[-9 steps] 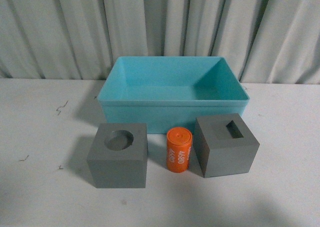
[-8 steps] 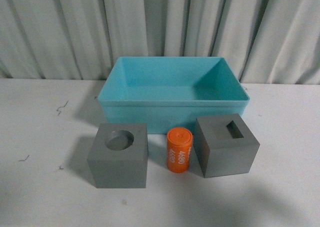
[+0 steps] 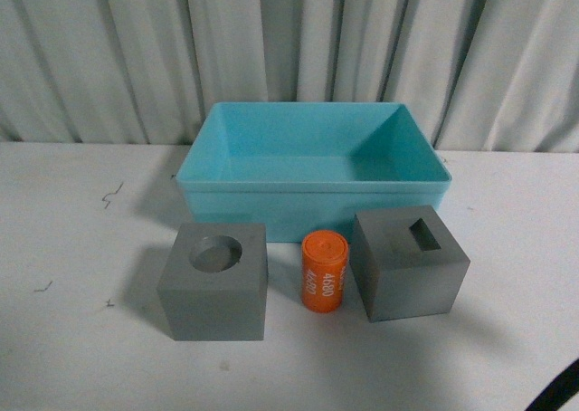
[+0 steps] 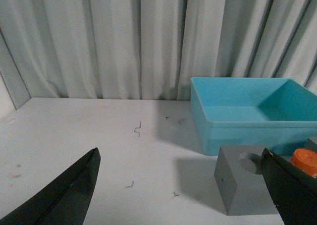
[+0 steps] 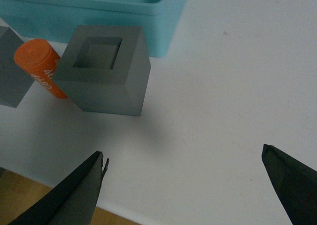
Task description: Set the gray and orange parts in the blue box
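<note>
while the right claw (image 5: 183,151) gapes, orange cylinder (image 3: 323,275) sits outside blue box (image 3: 312,208)

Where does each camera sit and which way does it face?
Front view: on the body, facing curtain; blue box behind round-recess cube, orange cylinder, rectangular-recess cube; dark sliver, lower right.
Left wrist view: low over table, facing box; open left gripper frames it.
Right wrist view: above, looking down on rectangular-recess cube; open right gripper.
All share box and cylinder.

Fingers spread wide on left gripper (image 4: 181,152); same on right gripper (image 5: 183,151).
</note>
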Tool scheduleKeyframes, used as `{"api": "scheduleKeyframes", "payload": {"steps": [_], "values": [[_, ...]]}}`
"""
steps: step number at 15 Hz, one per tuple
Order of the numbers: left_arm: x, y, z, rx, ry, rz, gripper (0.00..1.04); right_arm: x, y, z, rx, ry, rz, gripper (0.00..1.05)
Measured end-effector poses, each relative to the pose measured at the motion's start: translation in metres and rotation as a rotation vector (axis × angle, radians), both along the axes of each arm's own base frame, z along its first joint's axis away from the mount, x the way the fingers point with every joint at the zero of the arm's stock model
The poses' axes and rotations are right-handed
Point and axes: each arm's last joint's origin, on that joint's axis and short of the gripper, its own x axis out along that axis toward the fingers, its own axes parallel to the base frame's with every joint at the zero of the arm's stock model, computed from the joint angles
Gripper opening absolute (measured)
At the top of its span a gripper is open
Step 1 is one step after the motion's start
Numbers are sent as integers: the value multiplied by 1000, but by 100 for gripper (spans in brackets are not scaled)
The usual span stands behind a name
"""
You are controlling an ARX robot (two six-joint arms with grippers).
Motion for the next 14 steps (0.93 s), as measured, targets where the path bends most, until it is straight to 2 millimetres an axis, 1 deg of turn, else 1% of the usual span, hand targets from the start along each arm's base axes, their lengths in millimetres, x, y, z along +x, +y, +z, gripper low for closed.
{"api": "scheduleKeyframes", "payload": {"steps": [3,4,5,6,7,8,14], "values": [[0,0,0,0,0,0,98,8,3,-1,-7,-2,3,98],[0,0,0,0,0,0,98,16,5,-1,-13,-5,1,98],[0,0,0,0,0,0,98,35,12,-3,-24,-4,-9,98],[0,0,0,0,0,0,98,67,30,-17,-29,27,-32,98],[0,0,0,0,0,0,98,92,60,-24,0,50,-22,98],[0,0,0,0,0,0,98,96,68,-27,5,58,-19,98],[0,0,0,0,0,0,98,101,78,-35,9,78,-22,98]]}}
